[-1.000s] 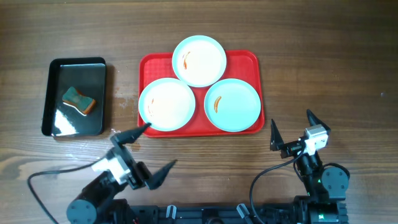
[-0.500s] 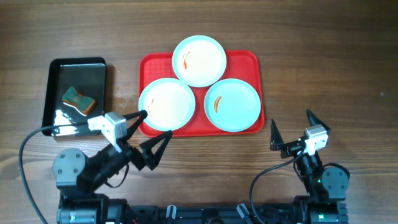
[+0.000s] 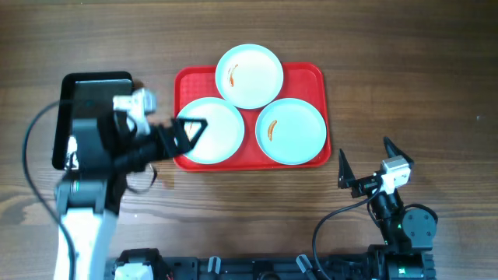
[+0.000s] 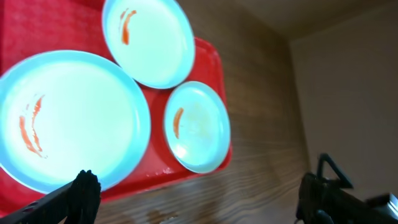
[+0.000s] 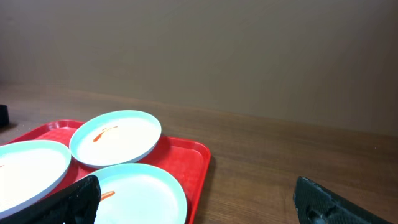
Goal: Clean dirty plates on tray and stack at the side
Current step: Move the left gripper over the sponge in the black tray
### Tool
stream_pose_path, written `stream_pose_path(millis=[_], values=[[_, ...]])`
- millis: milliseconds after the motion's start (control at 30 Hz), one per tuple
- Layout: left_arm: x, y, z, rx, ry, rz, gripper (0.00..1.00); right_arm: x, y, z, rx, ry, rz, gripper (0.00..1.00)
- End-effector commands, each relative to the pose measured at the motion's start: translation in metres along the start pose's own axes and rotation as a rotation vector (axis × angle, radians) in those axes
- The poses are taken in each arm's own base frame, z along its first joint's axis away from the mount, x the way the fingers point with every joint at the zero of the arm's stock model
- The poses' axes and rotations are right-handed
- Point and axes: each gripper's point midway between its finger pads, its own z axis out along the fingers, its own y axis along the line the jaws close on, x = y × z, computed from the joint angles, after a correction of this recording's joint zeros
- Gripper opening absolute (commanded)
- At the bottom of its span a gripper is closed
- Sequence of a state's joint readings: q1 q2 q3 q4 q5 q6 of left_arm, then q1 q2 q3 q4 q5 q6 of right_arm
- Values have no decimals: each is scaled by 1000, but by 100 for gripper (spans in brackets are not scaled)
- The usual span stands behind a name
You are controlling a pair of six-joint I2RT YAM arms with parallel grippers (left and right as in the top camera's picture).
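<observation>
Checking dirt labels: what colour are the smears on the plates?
Orange-red smears on pale blue-white plates; clearest in the left wrist view.

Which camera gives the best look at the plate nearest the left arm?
The left wrist view: the plate shows large, orange smears clear. Overhead, the left gripper hides part of it. The right wrist view catches only a cropped slice at its left edge.

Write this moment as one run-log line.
left hand: open, over left plate | right hand: open, beside red tray | three plates on tray
</observation>
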State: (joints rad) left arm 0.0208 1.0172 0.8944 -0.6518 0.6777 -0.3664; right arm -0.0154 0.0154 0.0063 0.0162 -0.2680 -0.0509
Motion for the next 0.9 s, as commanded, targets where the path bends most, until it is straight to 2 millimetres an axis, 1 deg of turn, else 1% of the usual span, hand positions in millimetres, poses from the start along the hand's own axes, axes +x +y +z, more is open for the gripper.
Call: stream_pose_path(millis=[0, 33, 67, 100, 133, 167, 233, 267, 400, 433, 467, 533, 567, 667, 700, 767, 867], values=[[-19, 7, 13, -17, -3, 31, 100, -2, 0, 0, 1, -9, -12, 100], [-25, 10, 16, -31, -17, 35, 100, -2, 0, 0, 1, -9, -12, 100], [-32, 19, 17, -80, -40, 5, 100, -2, 0, 0, 1, -9, -12, 100], [-40, 29, 16, -142, -70, -47, 100, -2, 0, 0, 1, -9, -12, 100], [-52, 47, 11, -257, -130, -143, 100, -2, 0, 0, 1, -9, -12, 100], [-58, 55, 7, -316, -159, -186, 100, -2, 0, 0, 1, -9, -12, 100], [-78, 73, -8, -485, -203, -232, 99, -2, 0, 0, 1, -9, -12, 100], [-84, 80, -16, -558, -212, -260, 100, -2, 0, 0, 1, -9, -12, 100], [-119, 124, -64, -957, -293, -377, 100, -2, 0, 0, 1, -9, -12, 100], [-126, 134, -69, -1015, -305, -400, 100, -2, 0, 0, 1, -9, -12, 100], [-130, 142, -68, -1036, -299, -419, 100, -2, 0, 0, 1, -9, -12, 100], [-135, 162, -61, -1060, -285, -447, 100, -2, 0, 0, 1, -9, -12, 100], [-136, 176, -56, -1075, -279, -467, 100, -2, 0, 0, 1, -9, -12, 100], [-139, 207, -53, -1109, -273, -517, 100, -2, 0, 0, 1, -9, -12, 100], [-138, 220, -53, -1125, -269, -543, 100, -2, 0, 0, 1, -9, -12, 100], [-134, 240, -53, -1152, -252, -581, 100, -2, 0, 0, 1, -9, -12, 100], [-122, 271, -50, -1199, -198, -635, 100, -2, 0, 0, 1, -9, -12, 100]])
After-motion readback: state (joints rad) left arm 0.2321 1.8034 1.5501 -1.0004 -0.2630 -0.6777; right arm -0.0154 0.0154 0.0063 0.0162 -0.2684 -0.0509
